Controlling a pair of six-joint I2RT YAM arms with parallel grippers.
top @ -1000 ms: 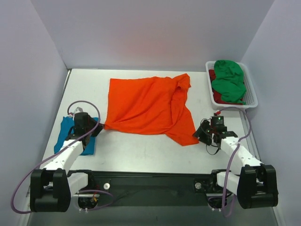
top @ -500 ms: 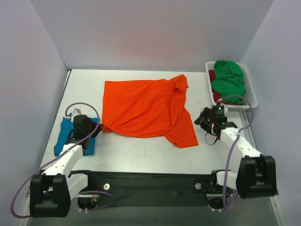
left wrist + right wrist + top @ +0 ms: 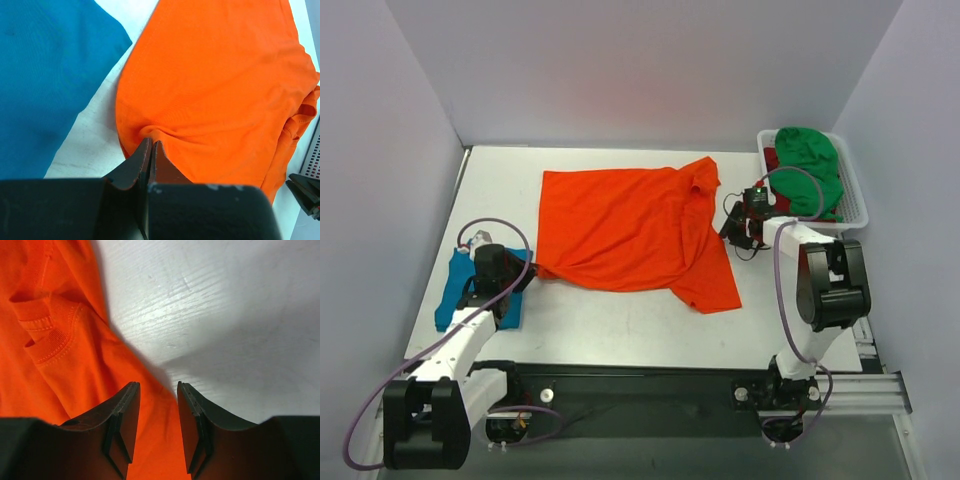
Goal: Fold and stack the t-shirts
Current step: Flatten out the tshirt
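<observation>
The orange t-shirt (image 3: 630, 230) lies spread on the table's middle, its right side folded and rumpled. My left gripper (image 3: 525, 272) is shut on its near left corner (image 3: 150, 131). A teal blue t-shirt (image 3: 457, 278) lies folded at the left, partly under my left arm; it shows in the left wrist view (image 3: 45, 80). My right gripper (image 3: 730, 228) is open and empty over the orange shirt's right edge (image 3: 55, 355), its jaws astride the hem. A green t-shirt (image 3: 808, 170) lies heaped on a dark red one (image 3: 782, 208) in the basket.
A white slatted basket (image 3: 853, 195) stands at the back right. White walls close in the table on three sides. Bare table surface (image 3: 620, 320) runs along the front, between the shirt and the arm bases.
My right gripper has moved from the shirt's near right corner up along its right edge towards the basket. The orange shirt was dragged a little left, then stayed put. My left gripper keeps its hold.
</observation>
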